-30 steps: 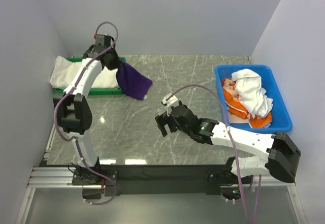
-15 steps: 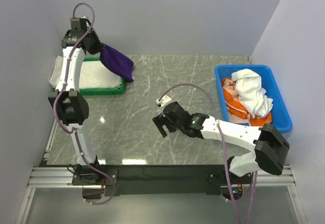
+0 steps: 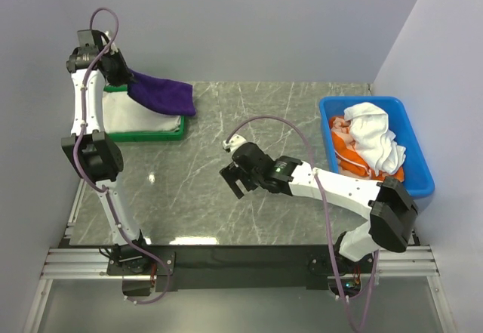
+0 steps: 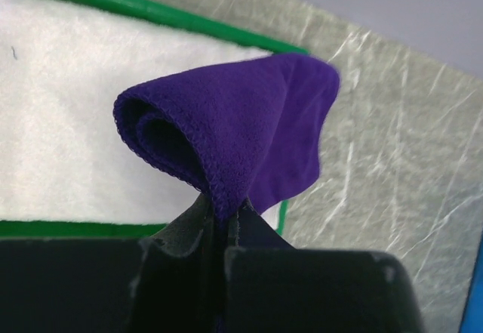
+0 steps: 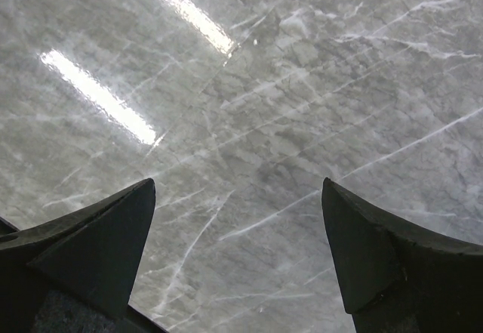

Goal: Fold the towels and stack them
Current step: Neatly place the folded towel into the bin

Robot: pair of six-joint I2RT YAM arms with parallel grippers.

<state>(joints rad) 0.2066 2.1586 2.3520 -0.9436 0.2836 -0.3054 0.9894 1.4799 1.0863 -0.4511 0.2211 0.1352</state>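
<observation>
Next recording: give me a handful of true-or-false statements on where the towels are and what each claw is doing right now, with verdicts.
1. The left claw is shut on the purple towel. True.
2. The right claw holds a towel. False: it is open and empty above the bare table.
3. A white towel lies in the green tray. True.
4. The blue bin is empty. False: a crumpled white towel and an orange towel lie in it.
5. The purple towel lies flat on the table. False: it hangs from the left claw, over the tray's right end.
</observation>
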